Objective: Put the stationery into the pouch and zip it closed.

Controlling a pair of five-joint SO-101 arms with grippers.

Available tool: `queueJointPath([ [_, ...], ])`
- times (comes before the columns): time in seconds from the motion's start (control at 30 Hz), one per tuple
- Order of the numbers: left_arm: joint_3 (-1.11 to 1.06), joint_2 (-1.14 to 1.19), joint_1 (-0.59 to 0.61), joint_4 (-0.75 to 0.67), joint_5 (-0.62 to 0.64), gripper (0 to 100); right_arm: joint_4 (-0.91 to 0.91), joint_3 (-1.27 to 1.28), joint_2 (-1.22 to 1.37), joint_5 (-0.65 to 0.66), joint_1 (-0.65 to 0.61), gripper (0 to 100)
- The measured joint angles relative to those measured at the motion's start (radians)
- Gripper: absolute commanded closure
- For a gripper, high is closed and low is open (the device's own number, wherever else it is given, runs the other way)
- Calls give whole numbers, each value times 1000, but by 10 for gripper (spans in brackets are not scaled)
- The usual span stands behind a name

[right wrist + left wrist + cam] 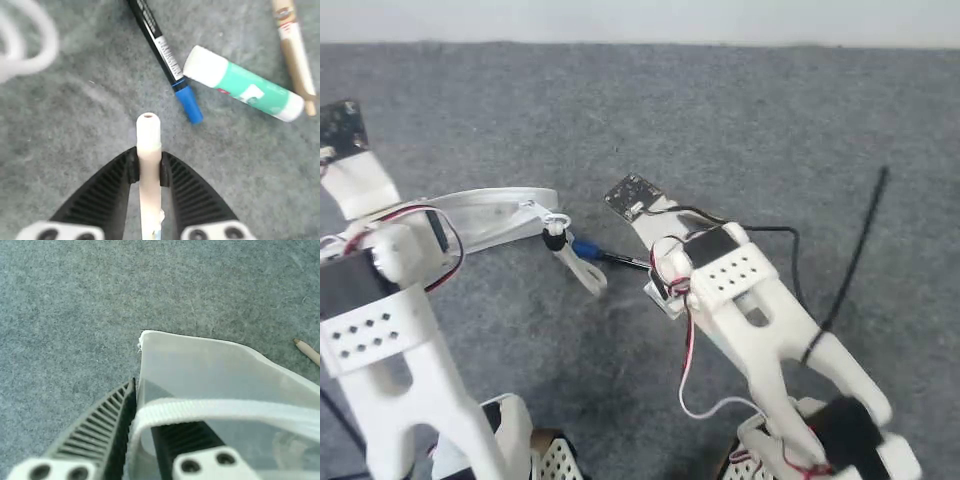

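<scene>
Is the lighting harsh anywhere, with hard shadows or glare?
High view: even, soft light, only faint shadows on the grey mat. Left wrist view: light passes through the pouch, a dark finger showing through. Right wrist view: no glare on the glue stick or the gripped white pen.

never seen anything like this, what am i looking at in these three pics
These are two white robot arms at a grey felt-like table, each ending in a two-fingered tool. One picture looks down from a fixed camera above; the other two come from cameras on each arm's wrist. The left tool is clamped on the edge of a translucent white zip pouch. The right tool is shut on a cream pen-like tube. On the table lie a black marker with a blue cap, a green glue stick with a white cap and a beige wooden pencil.
</scene>
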State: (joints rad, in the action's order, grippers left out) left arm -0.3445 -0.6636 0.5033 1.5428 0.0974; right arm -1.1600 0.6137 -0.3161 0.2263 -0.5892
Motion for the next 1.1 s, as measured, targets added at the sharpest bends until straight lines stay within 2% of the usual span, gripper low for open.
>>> queueJointPath([
  [0.17, 0, 0, 0, 0, 0, 989, -8, 0, -95, -54, 0, 993],
  [0.73, 0, 0, 0, 0, 0, 989, -8, -12, -405, -75, -3, 993],
  [0.9, 0, 0, 0, 0, 0, 989, -8, -91, -448, -173, -64, 993],
  [1.1, 0, 0, 0, 0, 0, 989, -8, -166, -454, -195, -138, 993],
])
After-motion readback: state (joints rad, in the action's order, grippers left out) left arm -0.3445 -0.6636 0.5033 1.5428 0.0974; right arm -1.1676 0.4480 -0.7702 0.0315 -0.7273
